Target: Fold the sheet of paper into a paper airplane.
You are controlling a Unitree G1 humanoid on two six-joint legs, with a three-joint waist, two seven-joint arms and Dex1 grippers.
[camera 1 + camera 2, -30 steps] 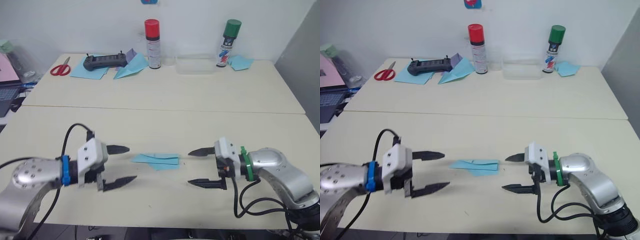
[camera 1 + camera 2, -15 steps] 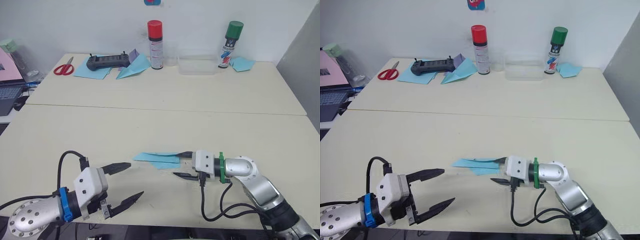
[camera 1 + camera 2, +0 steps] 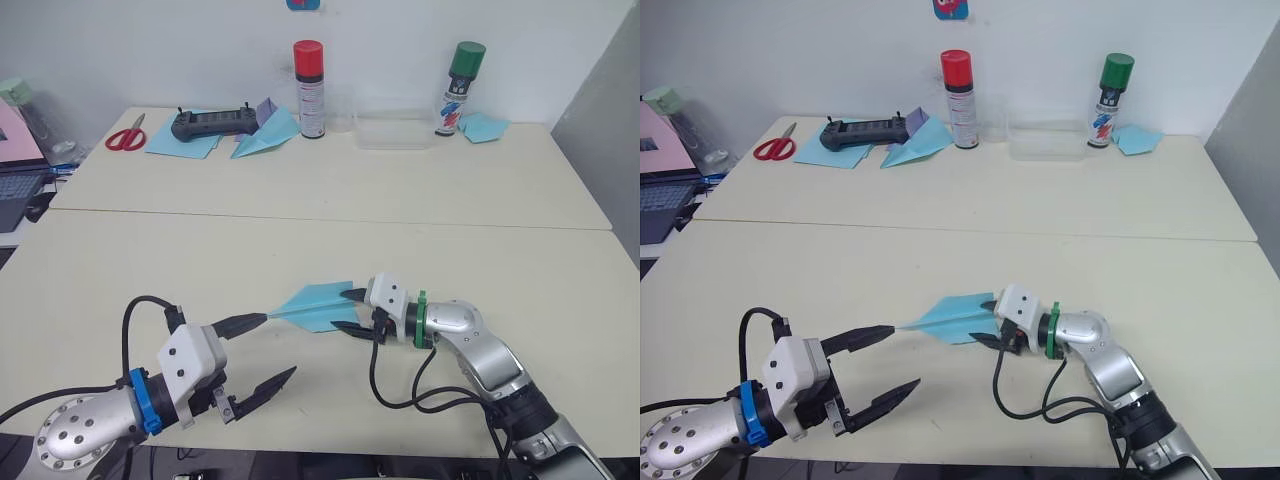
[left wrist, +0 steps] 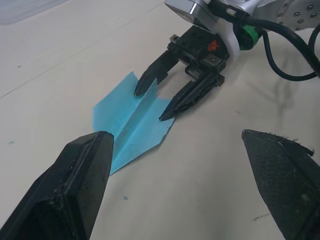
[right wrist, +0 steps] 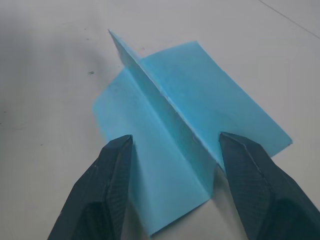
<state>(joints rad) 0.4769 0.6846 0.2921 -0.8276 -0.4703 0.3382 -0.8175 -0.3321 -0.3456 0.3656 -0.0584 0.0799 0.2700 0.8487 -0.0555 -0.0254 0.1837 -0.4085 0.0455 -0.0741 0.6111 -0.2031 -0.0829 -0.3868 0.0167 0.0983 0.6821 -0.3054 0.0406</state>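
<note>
The sheet of paper lies near the front of the table, folded into a light blue paper airplane (image 3: 315, 306). Its wings are spread and a centre ridge stands up (image 5: 170, 107), with the nose pointing toward my left arm. My right gripper (image 3: 347, 311) is open at the tail. One fingertip (image 4: 140, 90) rests on each wing, with the ridge between them. My left gripper (image 3: 266, 350) is open and empty. Its upper fingertip (image 3: 250, 321) is just short of the plane's nose and its lower finger hangs over bare table.
Along the back of the table stand a red spray can (image 3: 308, 88), a green spray can (image 3: 457, 87) and a clear box (image 3: 392, 130). Also there are scissors (image 3: 124, 133), a black controller (image 3: 205, 123) on blue paper, another blue dart (image 3: 265, 135) and folded blue paper (image 3: 483, 125).
My right gripper slid left onto the plane's tail. The plane, flat before, now shows spread wings and a raised ridge. My left gripper moved up toward the nose.
</note>
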